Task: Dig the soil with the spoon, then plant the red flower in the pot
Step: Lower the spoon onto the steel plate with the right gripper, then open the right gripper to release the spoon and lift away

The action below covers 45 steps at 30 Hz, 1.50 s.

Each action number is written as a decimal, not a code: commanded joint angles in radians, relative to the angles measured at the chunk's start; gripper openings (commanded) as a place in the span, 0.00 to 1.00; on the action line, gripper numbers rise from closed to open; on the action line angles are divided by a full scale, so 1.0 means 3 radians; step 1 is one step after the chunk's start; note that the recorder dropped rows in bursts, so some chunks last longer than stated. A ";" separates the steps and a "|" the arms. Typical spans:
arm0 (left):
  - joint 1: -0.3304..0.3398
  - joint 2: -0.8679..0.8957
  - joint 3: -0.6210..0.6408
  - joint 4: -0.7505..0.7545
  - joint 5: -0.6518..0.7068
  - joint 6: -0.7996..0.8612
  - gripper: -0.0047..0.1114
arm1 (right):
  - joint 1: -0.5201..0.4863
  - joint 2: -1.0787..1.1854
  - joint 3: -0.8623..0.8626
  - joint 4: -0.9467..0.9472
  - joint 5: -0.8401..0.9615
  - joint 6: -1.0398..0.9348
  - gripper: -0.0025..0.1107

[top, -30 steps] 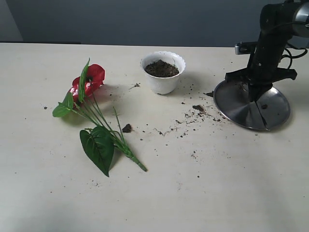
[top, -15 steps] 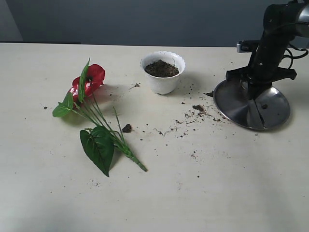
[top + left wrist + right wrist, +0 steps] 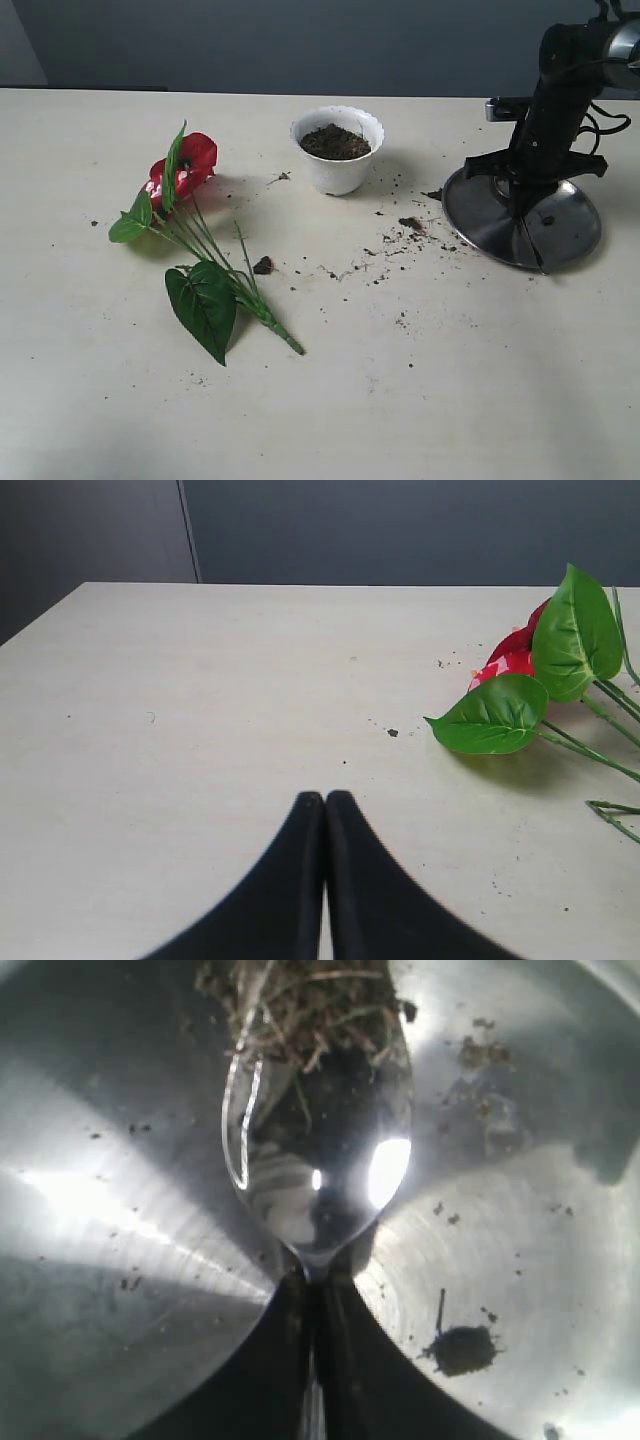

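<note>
The right gripper (image 3: 315,1295) has lowered slightly toward the round steel plate (image 3: 575,225), clamped on the small silver metal spoon (image 3: 318,1150) (soil clings to its bowl), so letting go of the spoon on the plate probably follows. There is one white scalloped plastic pot (image 3: 338,170) of dark brown soil (image 3: 335,142), one red artificial flower (image 3: 190,160) lying well left of it, one spoon and one plate. The left gripper (image 3: 325,815) is closed and empty.

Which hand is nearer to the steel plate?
Right. The right hand is directly over the plate, holding the spoon. The left hand is off beside the flower, with no plate in its view.
</note>
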 commanded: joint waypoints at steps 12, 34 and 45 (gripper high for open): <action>-0.0010 -0.0016 0.0016 0.0000 -0.0036 -0.0001 0.04 | -0.0021 0.0011 0.0013 -0.0022 0.0044 -0.0027 0.05; -0.0010 -0.0016 0.0016 0.0000 -0.0036 -0.0001 0.04 | -0.0015 -0.0207 0.0007 0.0028 0.0127 0.0004 0.39; -0.0010 -0.0016 0.0016 0.0000 -0.0036 -0.0001 0.04 | -0.0015 -0.0636 0.0007 0.0280 0.0311 0.0004 0.15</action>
